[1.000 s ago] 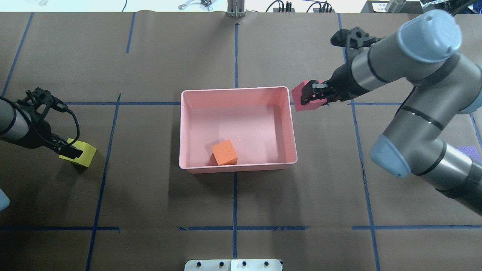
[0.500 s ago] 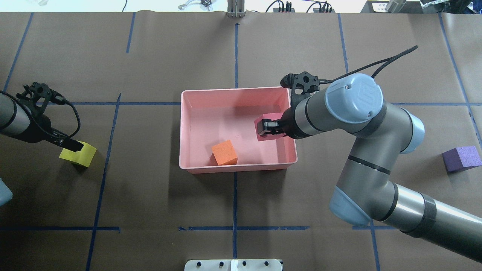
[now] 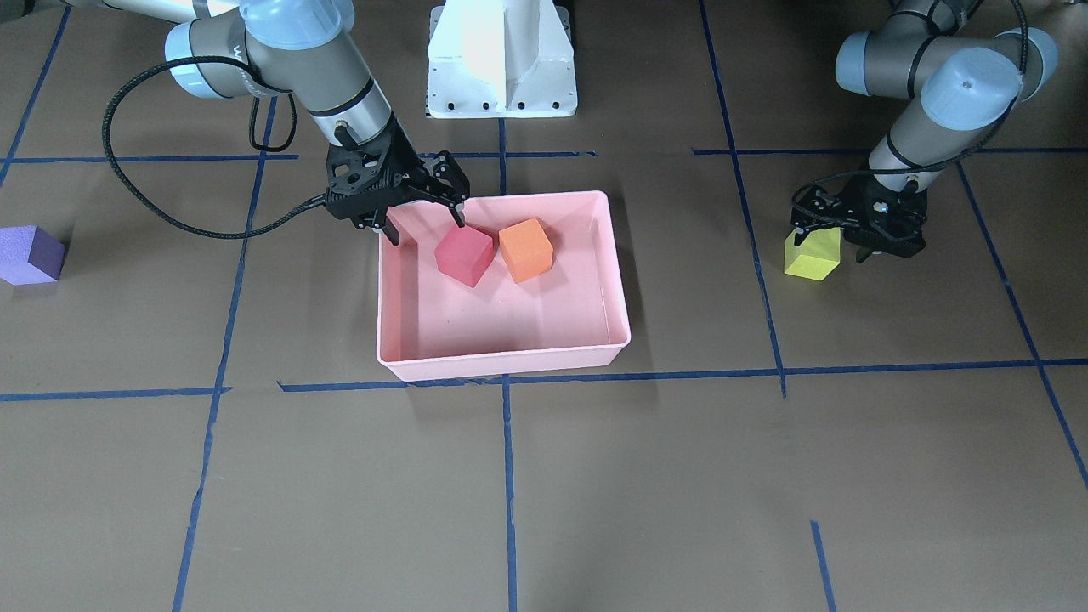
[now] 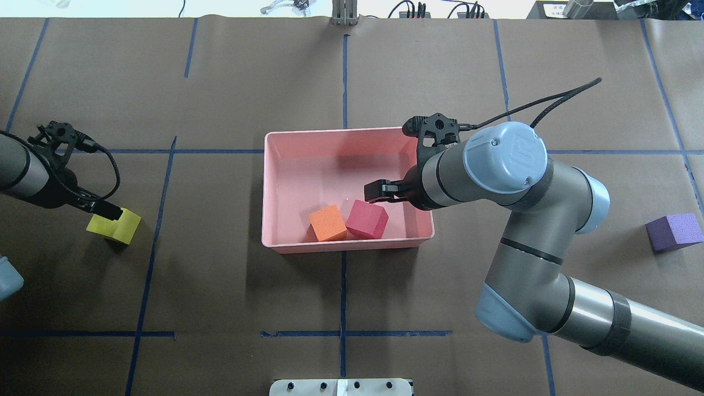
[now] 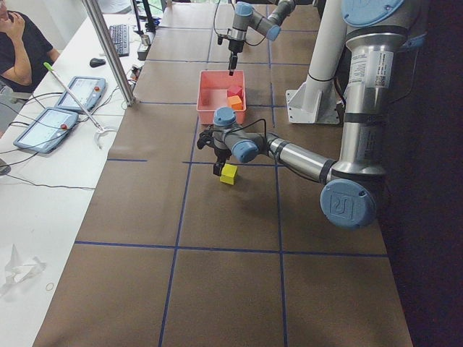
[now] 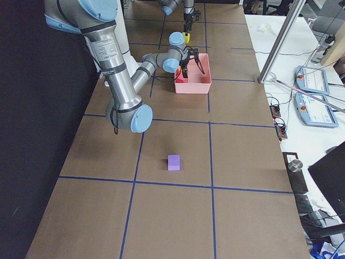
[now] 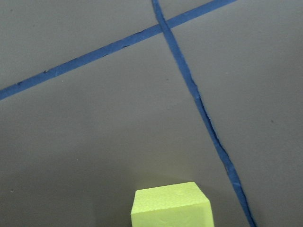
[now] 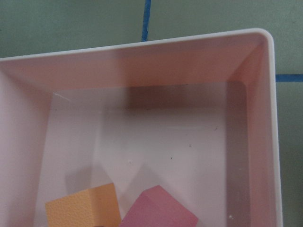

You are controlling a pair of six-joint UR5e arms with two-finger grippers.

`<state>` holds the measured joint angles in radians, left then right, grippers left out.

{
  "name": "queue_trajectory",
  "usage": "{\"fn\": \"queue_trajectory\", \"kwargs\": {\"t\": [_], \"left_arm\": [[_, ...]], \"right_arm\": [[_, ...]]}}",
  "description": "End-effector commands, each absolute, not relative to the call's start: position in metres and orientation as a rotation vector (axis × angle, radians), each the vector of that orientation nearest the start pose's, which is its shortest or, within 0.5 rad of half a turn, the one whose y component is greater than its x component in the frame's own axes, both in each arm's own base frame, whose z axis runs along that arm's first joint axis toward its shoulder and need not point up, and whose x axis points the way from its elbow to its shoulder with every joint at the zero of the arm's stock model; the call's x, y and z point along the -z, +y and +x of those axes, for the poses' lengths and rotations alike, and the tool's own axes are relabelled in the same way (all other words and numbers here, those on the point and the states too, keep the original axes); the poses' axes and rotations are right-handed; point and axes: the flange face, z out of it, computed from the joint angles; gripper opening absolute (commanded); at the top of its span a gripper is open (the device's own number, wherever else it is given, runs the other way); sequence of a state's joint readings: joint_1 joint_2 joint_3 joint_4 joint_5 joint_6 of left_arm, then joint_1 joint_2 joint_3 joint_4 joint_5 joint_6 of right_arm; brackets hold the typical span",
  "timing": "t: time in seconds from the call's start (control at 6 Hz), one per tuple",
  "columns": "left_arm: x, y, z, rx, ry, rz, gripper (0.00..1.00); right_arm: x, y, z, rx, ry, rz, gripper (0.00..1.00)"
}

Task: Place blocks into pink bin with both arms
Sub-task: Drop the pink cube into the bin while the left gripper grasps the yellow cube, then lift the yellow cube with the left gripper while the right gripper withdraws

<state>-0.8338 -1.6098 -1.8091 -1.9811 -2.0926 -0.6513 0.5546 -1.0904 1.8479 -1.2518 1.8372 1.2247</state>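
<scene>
Right fingers [image 3: 459, 212] are spread wide and hold nothing. They hang over the pink bin [image 4: 319, 176], at its right end. The red block [image 4: 367, 219] lies free on the bin floor just below the tips and a little toward the robot, tilted on an edge and touching the orange block [image 4: 328, 223] beside it. In the right wrist view both blocks sit at the bottom edge, with no finger on either. So two blocks are in and two are out.

Key relation for what I judge is the next right-arm move: the purple block [image 4: 675, 231] sits on the desk [image 4: 220, 302] well apart from the right fingers. It is far out to their right and slightly back toward the robot. It is a cube, so there is no long axis to line up with, and its faces look roughly square to the blue tape grid. The right arm is clearly the nearer one. The left fingers are at the opposite end of the desk, with the bin in between.

Left fingers [image 4: 110, 212] hover open just above the yellow-green block [image 4: 124, 228], which rests on the desk well apart from the bin on its left side. From overhead, one black finger overlaps the block's near-top edge. In the left wrist view the block is at bottom centre, right under the wrist, and no fingers are in shot. They are open, not closed on it. Once it is gripped, my guess is lift and carry right to the bin.
</scene>
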Motion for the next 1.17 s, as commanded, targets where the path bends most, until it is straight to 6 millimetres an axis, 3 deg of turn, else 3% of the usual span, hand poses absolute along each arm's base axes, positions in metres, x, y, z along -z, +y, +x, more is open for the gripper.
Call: {"fn": "queue_trajectory", "kwargs": {"t": [0.0,0.17,0.67,0.83,1.0], "left_arm": [[-0.496,-0.45,0.298,-0.238,0.804,0.17,1.0],[-0.5,-0.45,0.299,-0.237,0.801,0.162,1.0],[-0.501,-0.442,0.313,-0.204,0.808,0.125,1.0],[-0.503,-0.438,0.319,-0.202,0.807,0.11,0.92],[-0.497,-0.437,0.319,-0.14,0.818,0.088,0.39]], "right_arm": [[-0.227,-0.423,-0.456,-0.055,-1.066,0.261,1.0],[-0.224,-0.439,-0.437,-0.09,-1.072,0.263,1.0],[-0.252,-0.516,-0.315,-0.222,-1.071,0.134,1.0],[-0.268,-0.524,-0.273,-0.267,-1.077,0.112,1.0],[-0.305,-0.505,-0.232,-0.321,-1.044,0.099,1.0]]}}
